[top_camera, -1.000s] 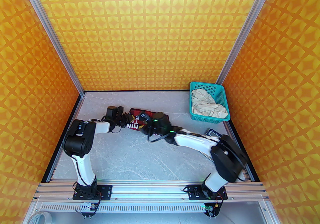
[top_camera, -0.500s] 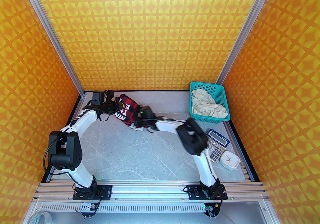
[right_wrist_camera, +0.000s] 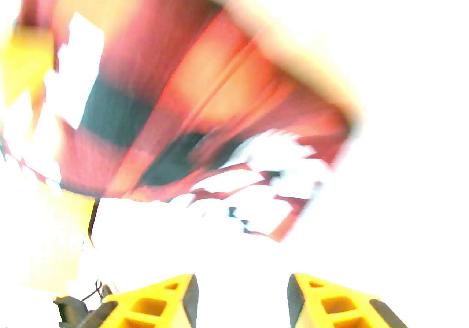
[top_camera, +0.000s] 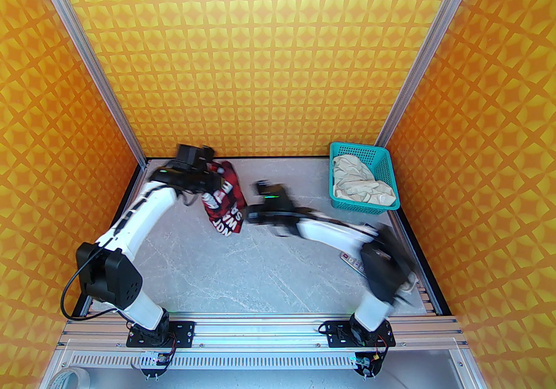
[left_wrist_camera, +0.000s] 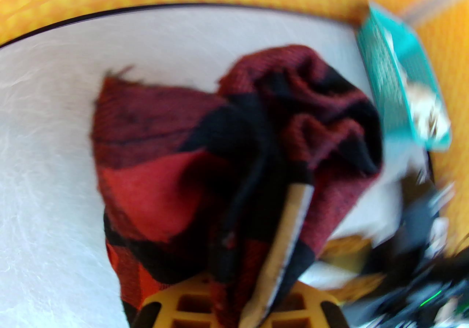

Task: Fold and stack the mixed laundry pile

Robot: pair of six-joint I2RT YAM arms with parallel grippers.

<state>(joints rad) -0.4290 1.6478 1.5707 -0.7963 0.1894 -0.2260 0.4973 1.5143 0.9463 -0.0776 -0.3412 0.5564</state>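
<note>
A: Why's the right claw (right_wrist_camera: 242, 282) empty, jaws apart?
B: Likely to catch the shirt (top_camera: 226, 204) dangling just ahead. The left claw (top_camera: 207, 171) clamps its top so it hangs. The cream garment (top_camera: 362, 187) sits in the basket (top_camera: 384, 167), beyond the right claw.

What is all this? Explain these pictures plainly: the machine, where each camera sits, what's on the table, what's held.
These are two robot arms, a left arm and a right arm, bolted at the near edge of a table. The wide picture comes from a camera above and behind them; the two blurry close-ups come from a camera on each wrist. The left gripper is shut on a red-and-black checked shirt, which hangs from it. The right gripper is open and empty, facing the shirt. At the back right stands a teal basket with a cream garment inside.
</note>
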